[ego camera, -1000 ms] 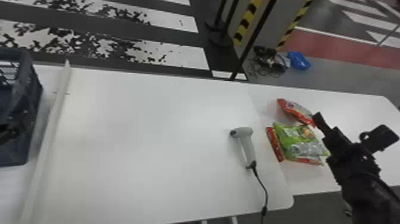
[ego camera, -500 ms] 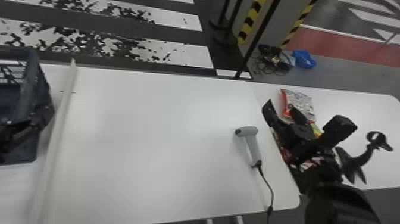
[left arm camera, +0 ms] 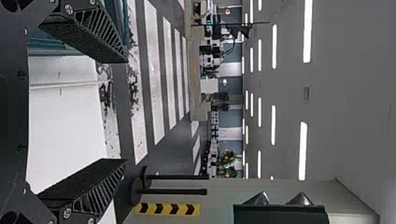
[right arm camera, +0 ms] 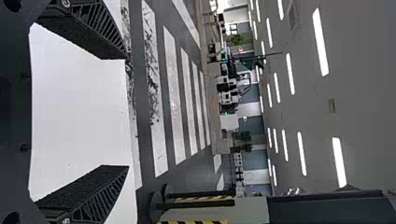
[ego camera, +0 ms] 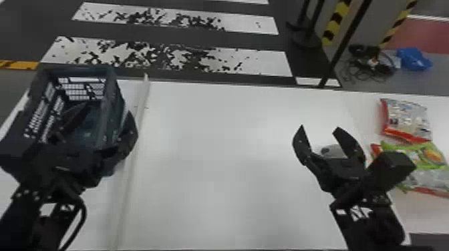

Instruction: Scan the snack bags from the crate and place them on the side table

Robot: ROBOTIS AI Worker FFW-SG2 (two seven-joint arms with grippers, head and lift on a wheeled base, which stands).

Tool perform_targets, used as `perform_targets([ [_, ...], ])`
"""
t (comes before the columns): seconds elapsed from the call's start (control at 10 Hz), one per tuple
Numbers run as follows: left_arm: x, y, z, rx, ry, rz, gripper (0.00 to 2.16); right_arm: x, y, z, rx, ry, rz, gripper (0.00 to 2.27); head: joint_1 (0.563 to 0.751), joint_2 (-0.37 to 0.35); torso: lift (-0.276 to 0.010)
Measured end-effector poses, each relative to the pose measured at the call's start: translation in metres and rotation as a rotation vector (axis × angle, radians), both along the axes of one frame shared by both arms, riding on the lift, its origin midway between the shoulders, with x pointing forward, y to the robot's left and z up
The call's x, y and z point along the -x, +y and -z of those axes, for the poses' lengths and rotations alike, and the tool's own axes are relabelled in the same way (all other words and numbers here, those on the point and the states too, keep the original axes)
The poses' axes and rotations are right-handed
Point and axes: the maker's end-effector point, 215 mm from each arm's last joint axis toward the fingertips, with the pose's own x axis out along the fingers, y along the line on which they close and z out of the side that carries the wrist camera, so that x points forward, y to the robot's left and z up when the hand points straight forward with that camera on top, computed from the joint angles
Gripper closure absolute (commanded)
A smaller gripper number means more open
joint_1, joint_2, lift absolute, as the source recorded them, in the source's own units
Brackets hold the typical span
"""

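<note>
White bench, side table at its right edge. At the bench's left edge, a crate; any bag inside, and its long axis, unclear. The nearer left gripper, jaws apart, is just beside it. Right gripper: jaws apart. Snack bags lie on the side table.

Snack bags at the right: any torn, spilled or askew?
Only slightly untidy: the green bag lies over a red bag whose edges poke out; the silver-and-red bag lies beyond them. No tear or spill visible.
</note>
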Motion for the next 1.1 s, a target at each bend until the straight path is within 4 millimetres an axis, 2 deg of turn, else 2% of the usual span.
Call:
perform_targets([
  [0.2, 0.010, -0.009, 0.010, 0.008, 0.021, 0.010, 0.13, 0.012, 0.036, -0.006, 0.041, -0.039, 0.001, 0.04, 0.695, -0.028, -0.094],
  [0.4, 0.021, -0.014, 0.008, 0.011, 0.001, 0.009, 0.13, 0.023, 0.058, -0.021, 0.072, -0.102, -0.021, 0.04, 0.695, -0.003, -0.094],
  [1.1, 0.038, -0.010, 0.008, -0.006, 0.006, -0.013, 0.13, 0.035, 0.060, -0.023, 0.065, -0.122, -0.025, 0.04, 0.695, 0.006, -0.094],
])
